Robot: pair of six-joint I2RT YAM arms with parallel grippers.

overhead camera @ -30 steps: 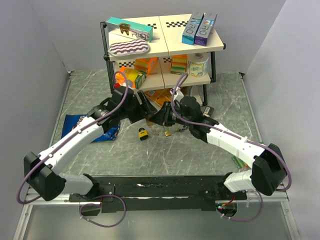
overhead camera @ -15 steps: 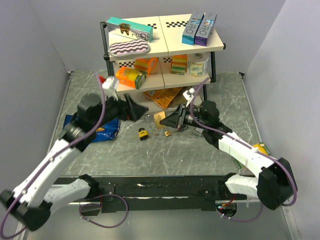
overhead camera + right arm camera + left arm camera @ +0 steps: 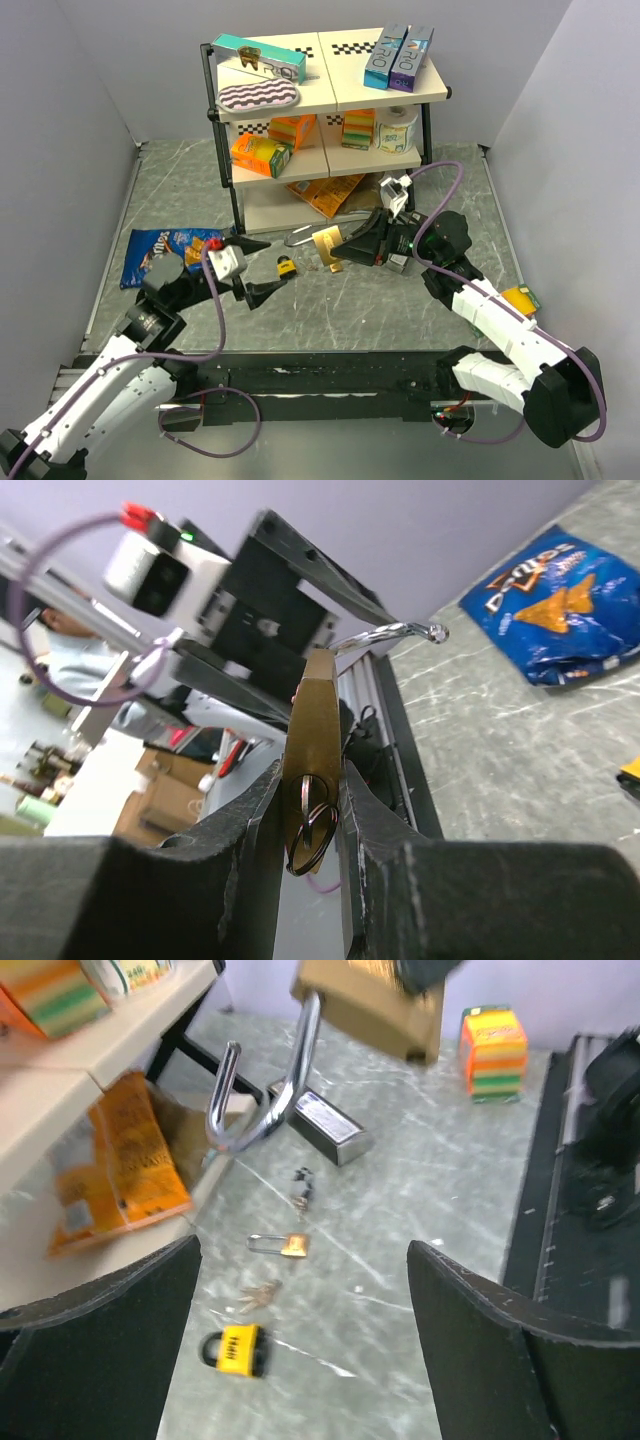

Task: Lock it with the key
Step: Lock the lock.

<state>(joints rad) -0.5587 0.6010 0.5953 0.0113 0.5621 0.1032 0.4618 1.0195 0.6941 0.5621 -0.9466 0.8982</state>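
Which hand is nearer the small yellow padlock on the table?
Left. The left hand is open just left of the yellow padlock; the right hand, gripping the brass padlock, is farther to its right.

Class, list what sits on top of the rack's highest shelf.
A teal box, a purple wavy pad and two blue-purple boxes. Whatever lies under them is covered.

Big padlock [image 3: 328, 243] is a dull brass colour with a shiny silver shackle. The little padlock [image 3: 287, 266] is bright yellow with black bits. The counter [image 3: 380, 300] has a grey-green marble look, pale veins all over. Chip bag [image 3: 160, 250] is blue with orange on it. Shelf [image 3: 330, 95] boards are cream with black-and-white checker strips, on a black frame. The pad [image 3: 258, 97] up top has purple and white wavy stripes.
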